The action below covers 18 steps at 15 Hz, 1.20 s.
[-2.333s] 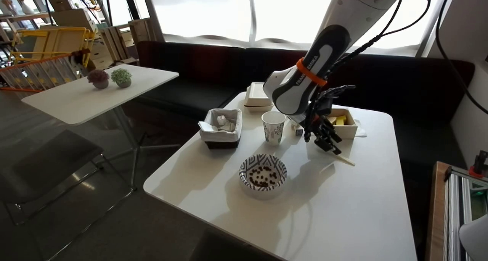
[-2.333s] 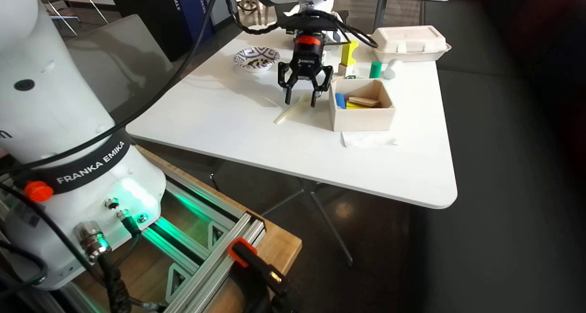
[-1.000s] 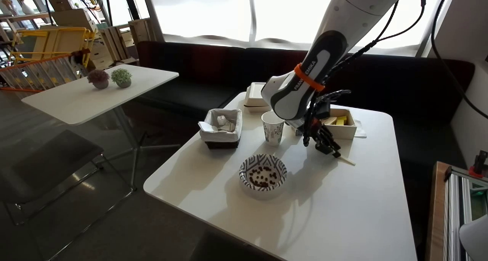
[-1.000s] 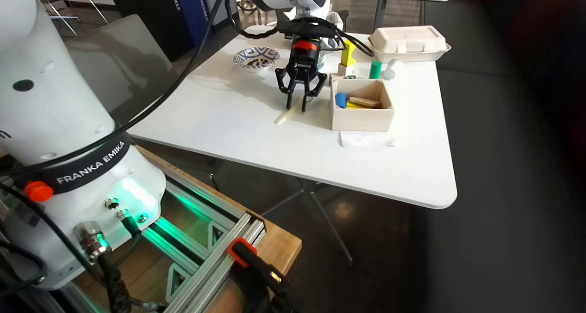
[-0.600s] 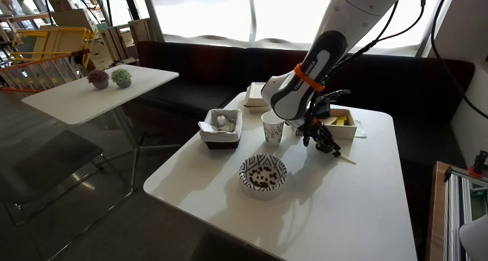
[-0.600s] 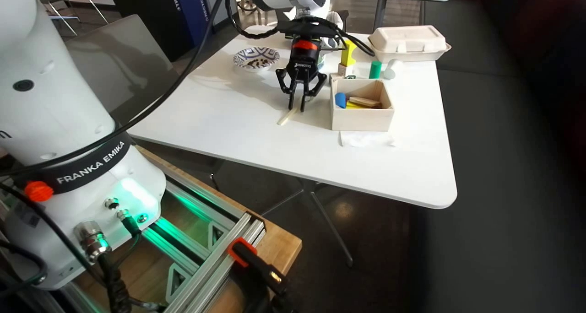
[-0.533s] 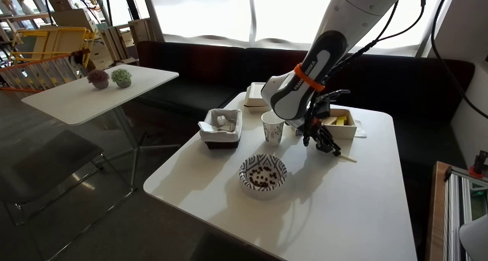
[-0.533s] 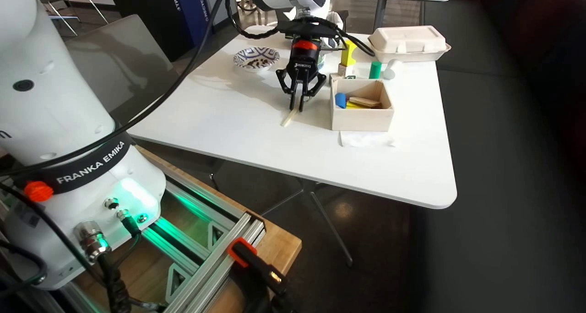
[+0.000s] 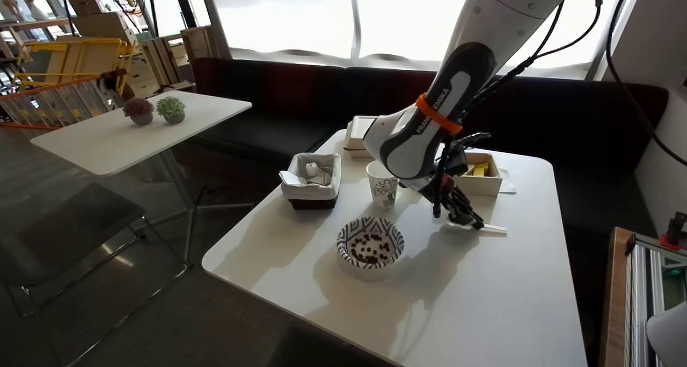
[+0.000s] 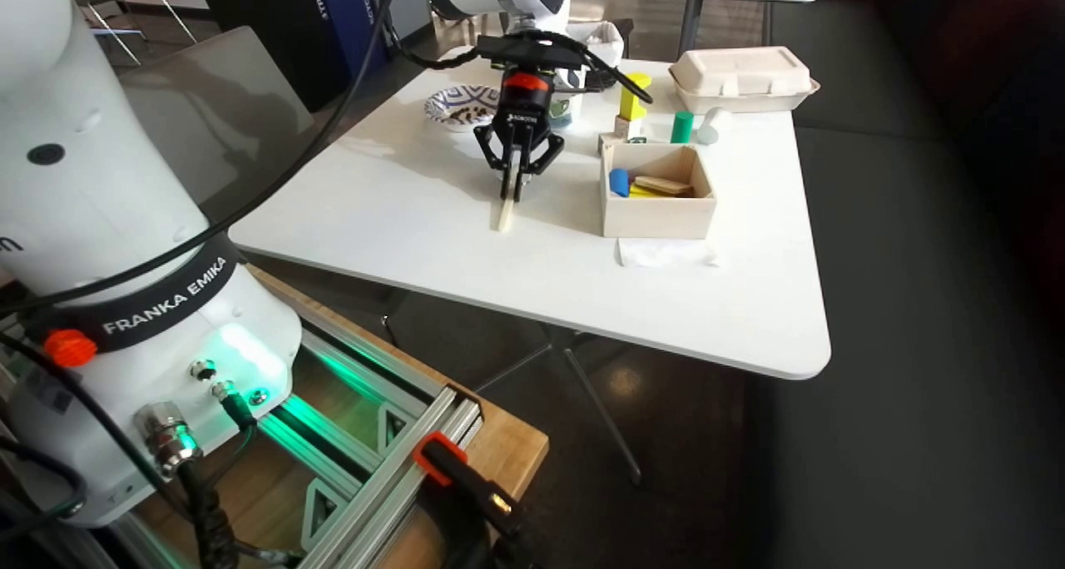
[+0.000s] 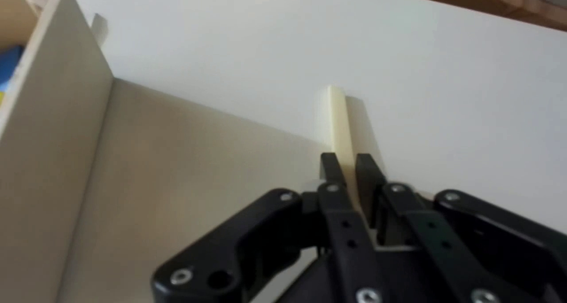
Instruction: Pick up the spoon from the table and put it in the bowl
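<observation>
My gripper (image 11: 343,159) is shut on the spoon (image 11: 339,117), whose cream-white handle runs between the two black fingertips in the wrist view. The free handle end points away from the jaws. In an exterior view the spoon (image 9: 495,228) sticks out past the gripper (image 9: 477,225), low over the table; whether it touches the surface I cannot tell. Its other end is mostly behind the fingers. The patterned bowl (image 9: 370,226), with dark bits inside, stands apart from the gripper. In an exterior view the arm partly covers the bowl (image 10: 441,107).
A wooden box (image 10: 657,218) with blocks stands close beside the gripper. Near the arm is a patterned paper cup (image 9: 384,190). Further off are a lined bin (image 9: 316,192), a yellow block (image 10: 634,99), a green cylinder (image 10: 682,126) and a takeout box (image 10: 740,74).
The fingers have closed from wide apart onto the spoon. The spoon has turned and shifted along with the gripper, away from the wooden box. The bowl has stayed in place.
</observation>
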### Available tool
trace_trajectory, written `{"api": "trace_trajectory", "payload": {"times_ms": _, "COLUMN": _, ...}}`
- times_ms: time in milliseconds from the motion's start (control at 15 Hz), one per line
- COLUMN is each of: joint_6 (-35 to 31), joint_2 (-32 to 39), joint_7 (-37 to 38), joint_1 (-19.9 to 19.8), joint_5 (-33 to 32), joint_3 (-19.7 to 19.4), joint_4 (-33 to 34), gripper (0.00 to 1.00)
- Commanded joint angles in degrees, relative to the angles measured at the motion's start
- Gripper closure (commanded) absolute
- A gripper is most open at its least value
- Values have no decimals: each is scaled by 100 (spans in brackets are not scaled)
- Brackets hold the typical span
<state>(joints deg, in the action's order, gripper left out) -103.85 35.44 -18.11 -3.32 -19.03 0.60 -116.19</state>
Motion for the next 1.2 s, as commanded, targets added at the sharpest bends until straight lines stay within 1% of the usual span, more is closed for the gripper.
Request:
{"api": "trace_trajectory", "payload": {"times_ms": 0, "joint_6": -221, "joint_2": -589, "joint_7": 123, "joint_1": 176, "joint_5": -55, "joint_3": 152, "joint_4": -774, "gripper": 97}}
{"api": "trace_trajectory", "payload": {"times_ms": 67, "joint_6": -297, "joint_2": -721, "joint_7": 163, "joint_1": 232, "joint_5": -103, "joint_3": 185, "joint_4": -903, "gripper": 97}}
{"api": "trace_trajectory", "payload": {"times_ms": 267, "joint_6": -243, "joint_2": -1036, "joint_7": 282, "joint_1": 446, "joint_5": -143, "joint_3": 303, "joint_4": -1079, "gripper": 97}}
{"api": "trace_trajectory", "payload": {"times_ms": 467, "joint_6": -200, "joint_2": -1372, "joint_7": 448, "joint_1": 744, "joint_5": -241, "joint_3": 467, "joint_4": -1125, "gripper": 97}}
{"api": "trace_trajectory", "payload": {"times_ms": 533, "joint_6": -171, "joint_2": -1434, "joint_7": 422, "joint_1": 785, "joint_5": -156, "joint_3": 534, "joint_4": -1070, "gripper": 97}}
{"api": "trace_trajectory", "payload": {"times_ms": 600, "joint_6": -58, "joint_2": -1127, "joint_7": 295, "joint_1": 662, "joint_5": -53, "joint_3": 440, "joint_4": -858, "gripper": 86}}
{"api": "trace_trajectory", "payload": {"times_ms": 800, "joint_6": -57, "joint_2": -1334, "joint_7": 347, "joint_1": 809, "joint_5": -55, "joint_3": 531, "joint_4": -877, "gripper": 86}}
{"api": "trace_trajectory", "payload": {"times_ms": 1000, "joint_6": -57, "joint_2": -1346, "joint_7": 348, "joint_1": 793, "joint_5": -56, "joint_3": 517, "joint_4": -906, "gripper": 86}}
{"api": "trace_trajectory", "payload": {"times_ms": 1067, "joint_6": -57, "joint_2": -1346, "joint_7": 348, "joint_1": 792, "joint_5": -56, "joint_3": 514, "joint_4": -913, "gripper": 97}}
{"api": "trace_trajectory", "payload": {"times_ms": 1133, "joint_6": -56, "joint_2": -1316, "joint_7": 355, "joint_1": 837, "joint_5": -95, "joint_3": 540, "joint_4": -844, "gripper": 97}}
